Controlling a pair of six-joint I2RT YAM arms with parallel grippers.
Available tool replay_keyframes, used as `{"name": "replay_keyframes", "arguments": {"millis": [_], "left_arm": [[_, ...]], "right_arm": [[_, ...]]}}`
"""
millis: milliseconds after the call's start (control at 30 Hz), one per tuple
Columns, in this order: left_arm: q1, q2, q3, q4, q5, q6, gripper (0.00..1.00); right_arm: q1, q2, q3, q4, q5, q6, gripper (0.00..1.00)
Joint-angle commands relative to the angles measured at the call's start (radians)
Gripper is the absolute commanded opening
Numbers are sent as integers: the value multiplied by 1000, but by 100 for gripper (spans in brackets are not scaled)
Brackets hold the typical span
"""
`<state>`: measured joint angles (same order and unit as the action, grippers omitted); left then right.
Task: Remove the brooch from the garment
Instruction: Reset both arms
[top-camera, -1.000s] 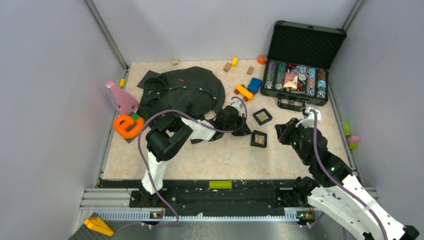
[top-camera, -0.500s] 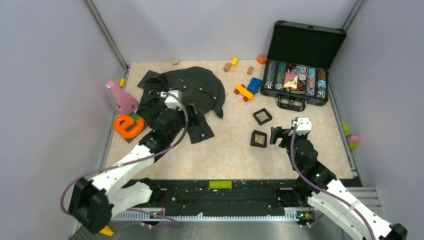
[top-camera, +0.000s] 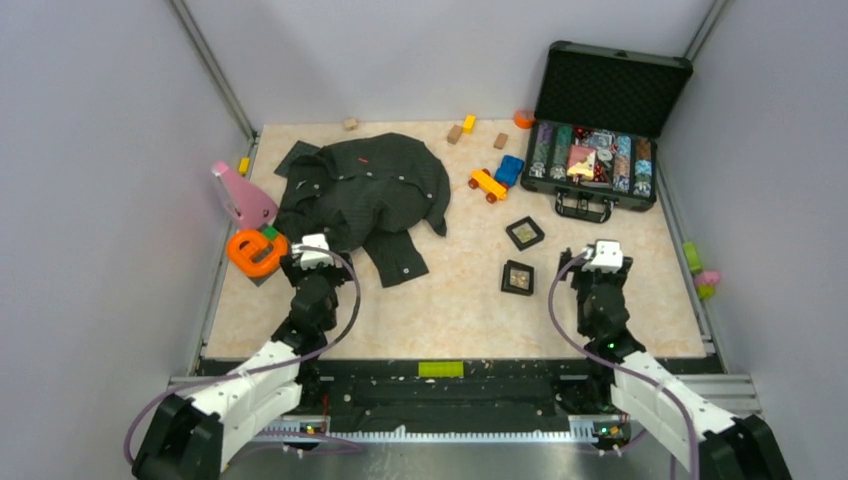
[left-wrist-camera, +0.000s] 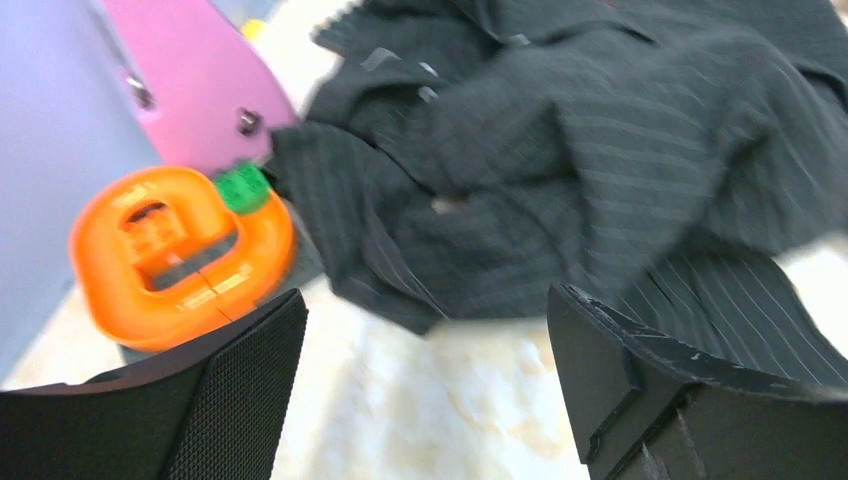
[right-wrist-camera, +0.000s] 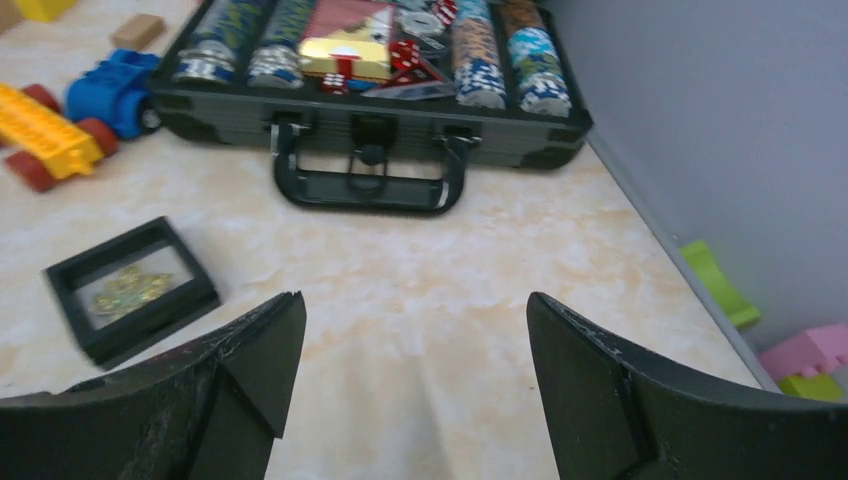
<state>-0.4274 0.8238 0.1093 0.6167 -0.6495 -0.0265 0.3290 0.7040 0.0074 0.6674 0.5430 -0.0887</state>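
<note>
charcoal garment (top-camera: 365, 190) sits bunched at 10 o'clock on the table (top-camera: 450, 310). left gripper (left-wrist-camera: 425, 330) by its 7 o'clock hem and right gripper (right-wrist-camera: 415, 330) both gape wide, holding nothing. can't make out the brooch.

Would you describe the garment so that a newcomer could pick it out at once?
Start at the open black case at the far right of the table, then look across to the far left. The garment lies crumpled there, beside the orange ring. It is the only large soft thing: charcoal, pinstriped, with small white buttons.
</note>
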Motion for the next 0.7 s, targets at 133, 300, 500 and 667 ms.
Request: {"name": "replay_keyframes", "arguments": {"millis": [133,300,500,667], "left_arm": [[269,412,-26,646,195,73,85],[367,613,74,652,427,67,80],[374,660,139,579,343,31,97],[415,658,172,511,393,-12,99]], "right_arm": [[-161,402,-13,532,-178,8,83],[-228,641,57,665,-220,97,84],[-254,757,148,603,-183,142,88],[-250,754,161,581,-155,149,99]]}}
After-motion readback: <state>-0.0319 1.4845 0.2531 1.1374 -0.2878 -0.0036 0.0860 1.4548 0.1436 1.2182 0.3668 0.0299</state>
